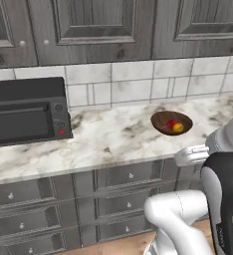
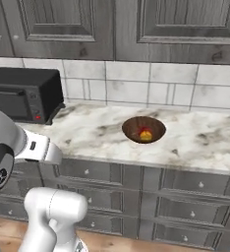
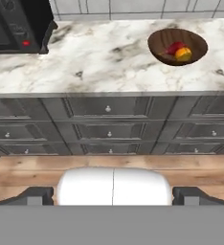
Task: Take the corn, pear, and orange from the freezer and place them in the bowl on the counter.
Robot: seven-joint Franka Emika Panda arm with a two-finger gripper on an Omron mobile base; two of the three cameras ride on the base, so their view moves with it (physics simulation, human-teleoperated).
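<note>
The dark brown bowl [image 1: 159, 119] [image 2: 131, 125] [image 3: 157, 43] sits on the marbled counter [image 1: 103, 139] [image 2: 87, 130] [image 3: 99, 57]. Inside it lies the orange [image 1: 178, 128] [image 2: 146, 136] [image 3: 183, 54], touching a small red item [image 1: 171, 123] [image 3: 173, 48]. My gripper [image 3: 113, 195] hangs back from the counter's front, over the wooden floor, well short of the bowl. Its dark fingertips [image 3: 35, 194] stand wide apart with nothing held between them. The freezer, the corn and the pear are out of view.
A black microwave [image 1: 26, 112] [image 2: 23, 93] [image 3: 16, 24] stands on the counter's left end. Grey drawer fronts [image 1: 113, 199] [image 2: 151, 197] [image 3: 109, 124] run below the worktop, dark wall cabinets [image 1: 103, 25] above the pale tiles.
</note>
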